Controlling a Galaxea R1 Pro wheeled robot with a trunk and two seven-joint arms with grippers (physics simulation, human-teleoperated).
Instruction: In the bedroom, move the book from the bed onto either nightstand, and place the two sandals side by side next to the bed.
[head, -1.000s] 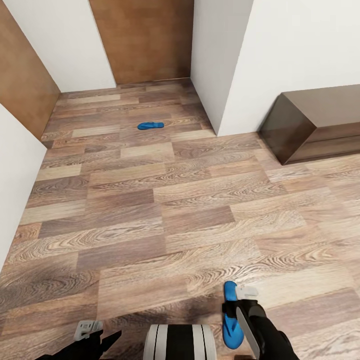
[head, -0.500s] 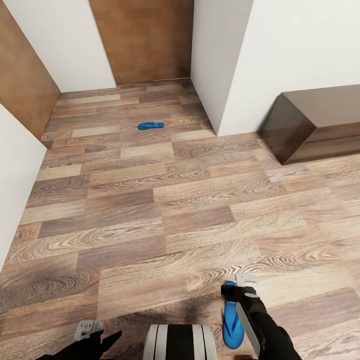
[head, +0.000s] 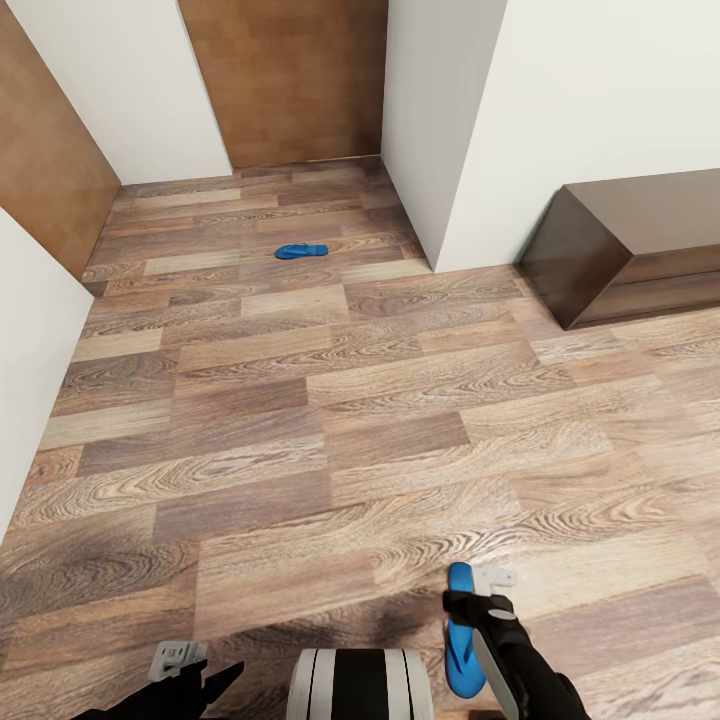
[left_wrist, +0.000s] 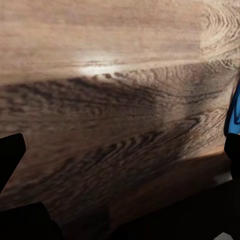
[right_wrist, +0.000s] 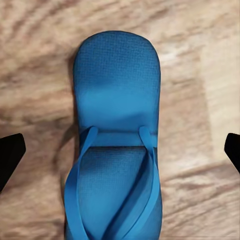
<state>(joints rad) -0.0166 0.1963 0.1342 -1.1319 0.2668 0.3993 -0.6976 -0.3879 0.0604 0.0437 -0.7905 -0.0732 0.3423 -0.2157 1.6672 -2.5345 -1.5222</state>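
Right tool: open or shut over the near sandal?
Open. In the right wrist view the right tool's two dark fingertips sit far apart at the frame edges, with the near sandal lying strap-up between them, untouched.

Right tool (head: 478, 590) spread wide (pointing down); left tool (head: 178, 662) low

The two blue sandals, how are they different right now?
The near sandal lies by the robot, under the right gripper, whose fingers stand wide apart on either side of it; the far sandal lies alone down the hallway. The near sandal points away from the robot; the far sandal lies crosswise. Both are bright blue and flat on the wood floor.
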